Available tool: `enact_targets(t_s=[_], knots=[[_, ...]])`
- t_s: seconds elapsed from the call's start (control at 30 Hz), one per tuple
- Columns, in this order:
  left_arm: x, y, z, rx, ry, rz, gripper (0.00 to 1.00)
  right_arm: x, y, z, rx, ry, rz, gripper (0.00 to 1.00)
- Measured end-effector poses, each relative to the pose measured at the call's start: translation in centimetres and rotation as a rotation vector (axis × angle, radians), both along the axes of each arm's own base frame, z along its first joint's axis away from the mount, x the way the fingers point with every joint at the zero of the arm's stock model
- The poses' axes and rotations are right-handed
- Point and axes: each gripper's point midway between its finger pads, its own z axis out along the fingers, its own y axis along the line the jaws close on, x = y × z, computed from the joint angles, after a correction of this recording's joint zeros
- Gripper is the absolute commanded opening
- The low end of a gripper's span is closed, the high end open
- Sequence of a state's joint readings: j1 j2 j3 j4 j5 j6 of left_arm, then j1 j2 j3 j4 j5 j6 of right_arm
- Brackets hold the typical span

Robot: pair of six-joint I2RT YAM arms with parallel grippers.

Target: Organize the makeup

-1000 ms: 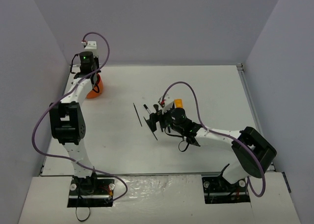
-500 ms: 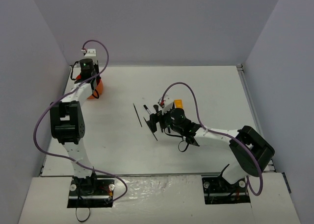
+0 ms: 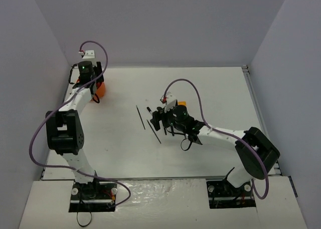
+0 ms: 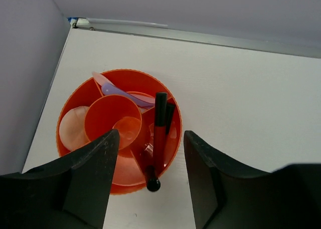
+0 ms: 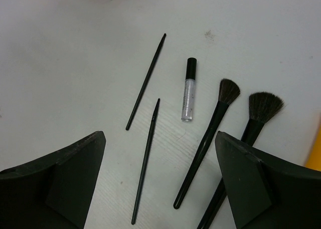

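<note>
Over the far-left corner of the white table [image 4: 261,88], the left gripper [image 4: 150,154] hangs with its jaws spread wide and nothing between them, directly above the orange round holder [image 4: 131,72]. A red pencil [image 4: 159,144] with a black cap lies in the holder's right compartment, its dark lower end poking out over the near rim. A lilac stick [image 4: 125,92] rests across the far compartment and a pale pink round compact [image 4: 72,129] sits in the left one. At mid-table, the right gripper [image 5: 159,139] hovers with its jaws apart and empty over loose makeup lying flat on the surface. From left to right there are two thin black pencils [image 5: 146,81] [image 5: 145,161], a clear tube with a black cap [image 5: 189,91], and two black brushes [image 5: 208,149] [image 5: 251,124] side by side, bristles pointing away from the arm.
</note>
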State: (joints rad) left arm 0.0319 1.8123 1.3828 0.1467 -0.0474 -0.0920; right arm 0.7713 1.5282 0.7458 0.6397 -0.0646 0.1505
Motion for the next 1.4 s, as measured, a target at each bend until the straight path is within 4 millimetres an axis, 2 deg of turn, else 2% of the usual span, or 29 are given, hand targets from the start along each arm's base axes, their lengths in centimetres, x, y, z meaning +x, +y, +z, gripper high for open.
enact_targets(t_s=[0.07,0.2,0.3,0.4,0.47,0.57,0.7,0.8,0.9,1.1,1.3,1.4], knots=[[-1.4,-0.2,2.4,-0.028,-0.030,0.008,0.61,1.0,0.1,0.3,-0.012,0.009,-0.014,0.79],[-4.8,-1.0,8.4,-0.111,-0.109,0.017,0.79,2.7,-0.1,0.0,-0.051,0.035,-0.024,0.66],[-8.8,-2.2,12.6,-0.193,-0.165,-0.004,0.90,3.6,0.1,-1.0,-0.089,0.070,-0.009,0.56],[-13.3,-3.5,14.8,-0.255,-0.183,-0.046,0.96,4.3,0.4,-2.4,-0.132,0.100,0.006,0.49],[-16.4,-4.5,14.3,-0.288,-0.158,-0.082,0.97,4.5,0.6,-3.6,-0.164,0.122,0.015,0.43],[-20.0,-5.6,11.7,-0.323,-0.087,-0.118,0.97,4.6,0.8,-5.7,-0.212,0.159,0.037,0.42],[-23.8,-6.7,6.5,-0.366,0.028,-0.144,0.97,4.7,1.1,-7.7,-0.253,0.200,0.057,0.42],[-25.9,-7.2,2.8,-0.387,0.125,-0.144,0.97,4.8,1.2,-8.6,-0.271,0.212,0.065,0.41],[-26.7,-7.6,1.3,-0.407,0.166,-0.158,0.97,5.0,1.3,-9.1,-0.284,0.220,0.068,0.41],[-26.9,-8.4,1.0,-0.436,0.186,-0.190,0.97,5.7,1.9,-10.3,-0.307,0.222,0.082,0.35],[-26.8,-8.9,0.5,-0.465,0.212,-0.196,0.97,6.0,1.9,-10.5,-0.319,0.211,0.085,0.05],[-26.8,-9.3,0.5,-0.494,0.218,-0.202,0.97,6.0,2.0,-10.5,-0.317,0.206,0.086,0.00]])
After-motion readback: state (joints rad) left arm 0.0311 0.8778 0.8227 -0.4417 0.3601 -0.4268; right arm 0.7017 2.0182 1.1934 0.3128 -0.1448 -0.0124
